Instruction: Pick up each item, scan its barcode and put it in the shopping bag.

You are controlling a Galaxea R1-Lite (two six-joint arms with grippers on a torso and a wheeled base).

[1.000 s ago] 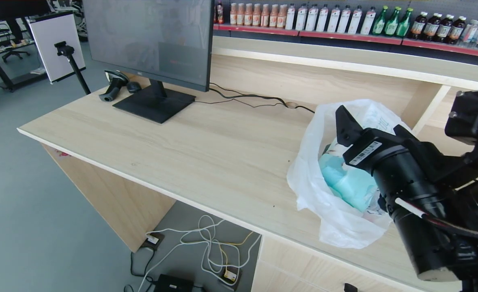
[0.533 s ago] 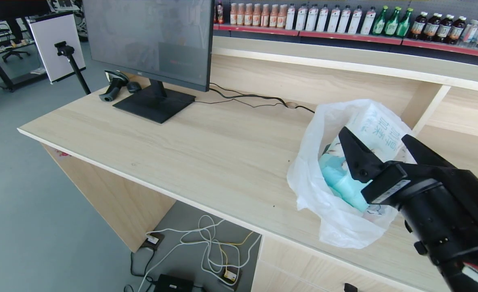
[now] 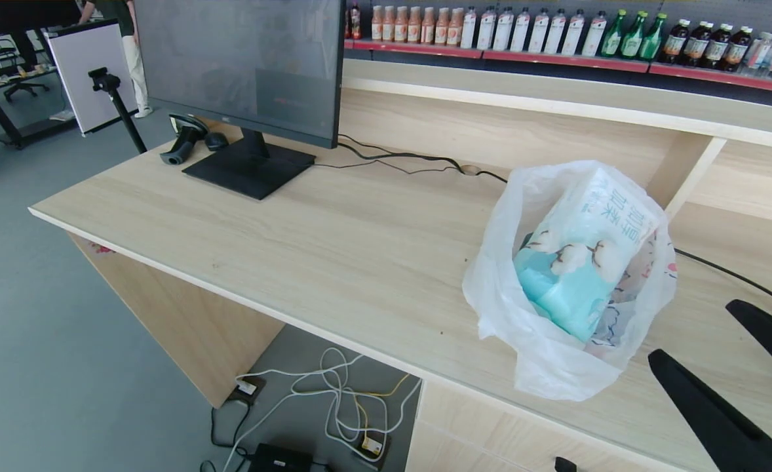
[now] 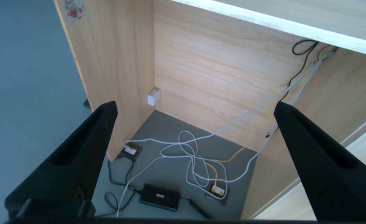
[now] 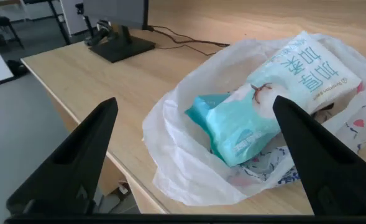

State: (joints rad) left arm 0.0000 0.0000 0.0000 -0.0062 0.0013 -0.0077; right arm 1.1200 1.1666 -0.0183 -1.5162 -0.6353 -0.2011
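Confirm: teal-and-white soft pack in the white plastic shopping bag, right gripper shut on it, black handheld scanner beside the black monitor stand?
No: the right gripper is open and empty, clear of the teal-and-white soft pack; see the right wrist view. The pack is in the white plastic shopping bag, black handheld scanner beside the black monitor stand.

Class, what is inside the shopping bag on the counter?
The bag holds a teal-and-white tissue pack, lying tilted. A patterned packet peeks from under it; the pack and bag folds cover the rest.
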